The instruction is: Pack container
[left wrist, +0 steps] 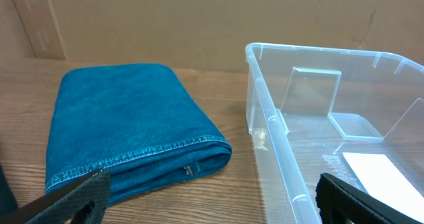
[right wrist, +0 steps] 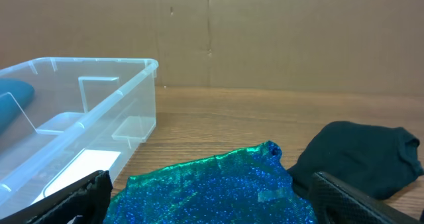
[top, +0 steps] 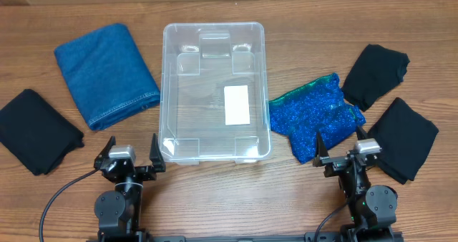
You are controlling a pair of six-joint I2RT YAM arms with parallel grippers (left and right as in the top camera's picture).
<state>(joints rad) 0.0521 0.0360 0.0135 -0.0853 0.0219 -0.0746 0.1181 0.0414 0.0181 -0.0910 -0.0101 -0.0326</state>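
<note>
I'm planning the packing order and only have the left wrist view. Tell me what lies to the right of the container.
Observer: A sparkly blue cloth lies right beside the container, up against its right wall.
Operator: List whatever lies beyond that cloth.
Observer: Two folded dark pieces. The far black cloth sits toward the back, and the near black cloth lies closer to the robot.
Operator: Now report my own side, past the blue towel.
Observer: A left black cloth lies flat, farther left than the towel and nearer the robot, apart from it.
</note>
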